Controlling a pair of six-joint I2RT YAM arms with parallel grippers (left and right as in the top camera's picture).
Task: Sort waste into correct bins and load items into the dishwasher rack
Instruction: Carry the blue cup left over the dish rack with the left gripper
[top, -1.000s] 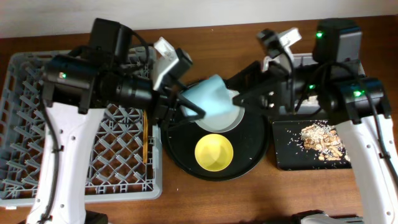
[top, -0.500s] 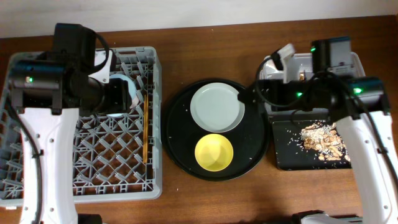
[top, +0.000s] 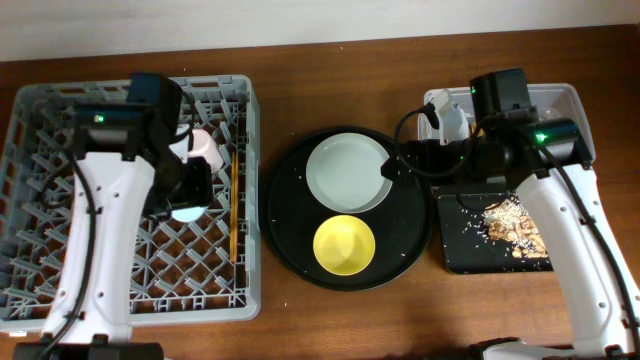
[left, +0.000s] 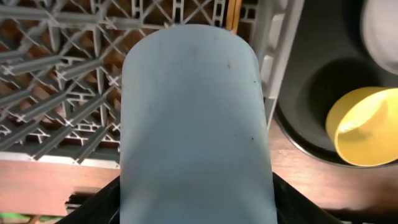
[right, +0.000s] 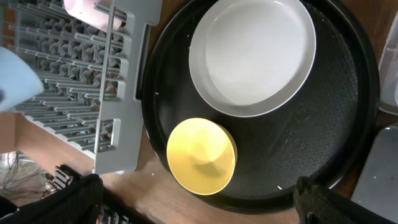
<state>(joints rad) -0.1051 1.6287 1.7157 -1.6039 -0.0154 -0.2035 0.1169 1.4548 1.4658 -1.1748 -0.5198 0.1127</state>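
My left gripper (top: 190, 195) is shut on the light-blue cup (left: 196, 124) and holds it low over the grey dishwasher rack (top: 60, 270), close to its right side. A pink cup (top: 203, 148) lies in the rack just behind it. The chopsticks (top: 235, 205) lie along the rack's right wall. The mint-white plate (right: 252, 56) and the yellow bowl (right: 202, 155) sit on the round black tray (top: 290, 255). My right gripper (right: 199, 205) is open wide and empty, hovering at the plate's right edge (top: 393, 165). Food scraps (top: 515, 225) lie in the black rectangular tray (top: 460, 250).
The clear tub (top: 565, 100) stands behind the black rectangular tray, mostly under my right arm. The rack's upright pegs (left: 62, 93) stand close beneath the blue cup. Bare wooden table (top: 330, 320) runs along the front.
My left arm has carried the blue cup from above the round tray leftward into the rack. My right gripper has opened wider and stays by the plate.
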